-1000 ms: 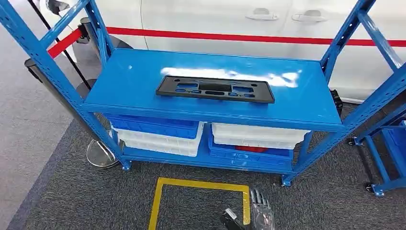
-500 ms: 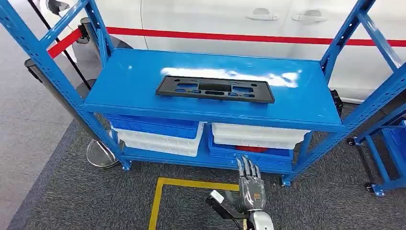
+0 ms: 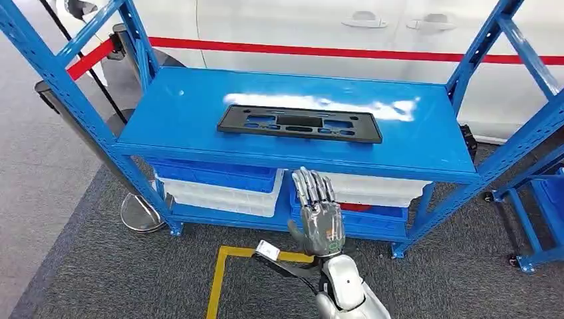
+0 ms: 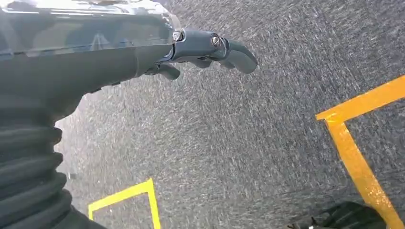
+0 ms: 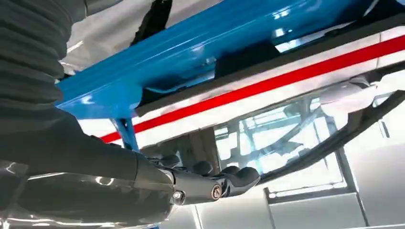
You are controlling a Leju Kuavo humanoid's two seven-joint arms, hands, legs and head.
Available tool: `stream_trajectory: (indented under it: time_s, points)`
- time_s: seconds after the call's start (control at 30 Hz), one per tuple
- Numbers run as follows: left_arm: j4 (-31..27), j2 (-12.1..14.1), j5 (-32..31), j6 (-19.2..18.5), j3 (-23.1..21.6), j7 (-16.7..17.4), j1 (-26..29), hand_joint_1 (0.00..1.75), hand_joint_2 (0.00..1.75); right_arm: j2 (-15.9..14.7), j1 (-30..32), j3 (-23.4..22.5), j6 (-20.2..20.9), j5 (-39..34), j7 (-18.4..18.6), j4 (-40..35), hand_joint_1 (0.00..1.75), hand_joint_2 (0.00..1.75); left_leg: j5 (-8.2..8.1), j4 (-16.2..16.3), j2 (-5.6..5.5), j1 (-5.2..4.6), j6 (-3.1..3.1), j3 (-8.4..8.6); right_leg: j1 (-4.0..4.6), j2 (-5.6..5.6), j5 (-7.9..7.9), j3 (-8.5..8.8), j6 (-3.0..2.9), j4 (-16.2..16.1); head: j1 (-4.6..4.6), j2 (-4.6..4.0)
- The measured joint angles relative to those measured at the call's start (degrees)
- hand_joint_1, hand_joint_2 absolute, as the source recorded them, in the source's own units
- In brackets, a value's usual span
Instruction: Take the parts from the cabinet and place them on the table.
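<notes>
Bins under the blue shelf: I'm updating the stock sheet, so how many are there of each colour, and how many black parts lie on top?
Blue bins: 2
White bins: 2
Black parts on the shelf top: 1
Total: 5

Your head view looks forward and down from high up at the blue rack [image 3: 199, 126], white car [image 3: 299, 26] at 12 o'clock behind it. Your left wrist camera sits close behind the left hand [image 4: 205, 50], facing grey carpet [image 4: 229, 143] and yellow tape [image 4: 356, 157], which the head view shares. Your right wrist camera looks up past the right hand [image 5: 210, 183] at the rack's shelf top and car.
</notes>
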Motion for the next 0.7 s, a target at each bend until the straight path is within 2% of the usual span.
stream_trajectory:
  time_s: [0.2,0.43,0.6,0.7]
  points:
    - [0.0,0.5,1.3,-1.5,0.0,-2.7,1.1,0.00,0.00,-0.5,-0.9,1.5,-0.2,-1.0,0.3,0.4,0.00,1.75,0.00,0.0,0.00,0.00,0.00,0.04,0.00,0.03,0.00,-0.08,0.00,0.0,0.00,0.00]
    - [0.0,0.7,3.2,-3.0,0.3,-3.8,1.8,0.00,0.00,-1.0,-1.0,2.9,-0.2,-1.2,0.3,0.6,0.00,1.75,0.00,0.0,0.00,0.00,0.00,0.02,0.00,0.03,0.01,-0.09,0.01,0.0,0.00,0.00]
    - [0.0,0.7,3.3,-3.3,0.3,-3.6,1.9,0.00,0.00,-1.3,-0.9,3.6,-0.2,-1.2,0.5,1.0,0.00,1.75,-0.04,0.4,0.00,-0.06,0.09,-0.31,-0.28,0.01,0.23,-0.22,0.37,-0.1,0.00,0.00]
    - [0.0,0.7,3.5,-3.4,0.3,-3.1,2.0,0.00,0.00,-1.4,-0.7,3.7,-0.2,-1.1,0.5,1.0,0.00,1.75,-0.05,0.6,0.00,-0.16,0.38,-0.57,-0.37,0.02,0.40,-0.28,0.66,-0.2,0.00,0.00]
